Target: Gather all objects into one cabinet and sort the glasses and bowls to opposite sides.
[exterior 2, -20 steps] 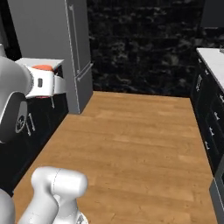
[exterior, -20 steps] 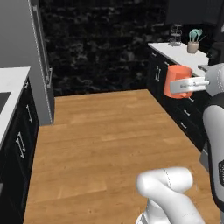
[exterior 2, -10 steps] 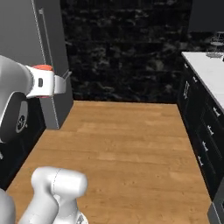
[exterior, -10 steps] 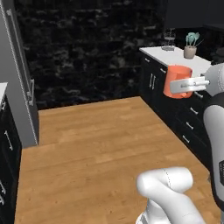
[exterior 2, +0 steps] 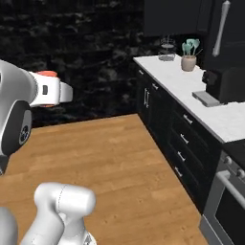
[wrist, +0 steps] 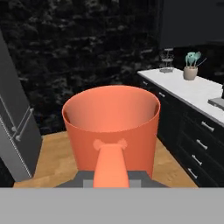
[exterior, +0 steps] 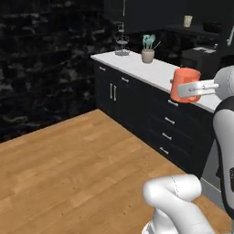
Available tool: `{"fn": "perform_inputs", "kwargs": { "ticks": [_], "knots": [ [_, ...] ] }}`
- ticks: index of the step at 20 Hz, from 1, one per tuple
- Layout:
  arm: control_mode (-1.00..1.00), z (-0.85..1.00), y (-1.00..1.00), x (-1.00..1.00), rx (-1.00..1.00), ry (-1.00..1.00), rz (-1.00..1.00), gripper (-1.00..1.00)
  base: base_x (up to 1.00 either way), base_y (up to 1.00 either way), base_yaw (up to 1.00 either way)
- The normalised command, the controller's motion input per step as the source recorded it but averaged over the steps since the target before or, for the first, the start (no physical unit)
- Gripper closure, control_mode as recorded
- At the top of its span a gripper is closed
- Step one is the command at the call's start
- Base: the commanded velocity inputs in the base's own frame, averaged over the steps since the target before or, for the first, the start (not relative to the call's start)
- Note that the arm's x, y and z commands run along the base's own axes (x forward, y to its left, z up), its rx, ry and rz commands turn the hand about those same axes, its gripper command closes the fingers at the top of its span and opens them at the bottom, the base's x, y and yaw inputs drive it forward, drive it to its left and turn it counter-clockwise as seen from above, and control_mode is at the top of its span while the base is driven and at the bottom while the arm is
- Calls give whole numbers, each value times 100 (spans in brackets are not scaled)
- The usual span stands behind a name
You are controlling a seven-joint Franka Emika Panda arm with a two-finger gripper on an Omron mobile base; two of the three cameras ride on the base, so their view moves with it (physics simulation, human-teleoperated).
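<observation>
Carrying a plain orange handled mug (exterior: 184, 84), the two-finger gripper (exterior: 197, 87) holds it upright in the air, above the wooden floor (exterior: 77, 164) and in front of the white countertop (exterior: 155, 71). The jaws are closed on the mug near its handle; in the hand view the mug (wrist: 112, 127) stands open-mouthed and empty, its handle (wrist: 111, 165) pointing back toward the camera. The white arm (exterior: 224, 132) rises along the right edge of the left base view and bends at its upper joint so that the hand reaches out level toward the left. In the right base view the same hand (exterior 2: 48, 90) extends level to the right from the rounded white joint, with a strip of the orange mug (exterior 2: 46, 74) visible above it.

Along the countertop stand a small beige pot with teal utensils (exterior: 148, 54) and, farther back, a tiered wire stand (exterior: 121, 45). Low black drawers with short silver handles (exterior: 167, 130) run beneath it. A cream mug (exterior: 188, 20) sits on a dark shelf (exterior: 192, 28) high at the right of the left base view. A tall black door with a long silver bar handle (exterior 2: 219, 27) hangs above a dark coffee machine (exterior 2: 220, 86). A grey refrigerator (wrist: 15, 140) stands at the left of the hand view.
</observation>
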Motion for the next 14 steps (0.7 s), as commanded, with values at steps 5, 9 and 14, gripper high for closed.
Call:
{"fn": "perform_inputs", "kwargs": {
  "ticks": [5,9,14],
  "knots": [
    [100,0,0,0,0,0,0,100,73,59,-64],
    [100,0,0,0,0,0,0,100,74,67,-64],
    [100,0,0,0,0,0,0,100,75,73,-64]
  ]
}}
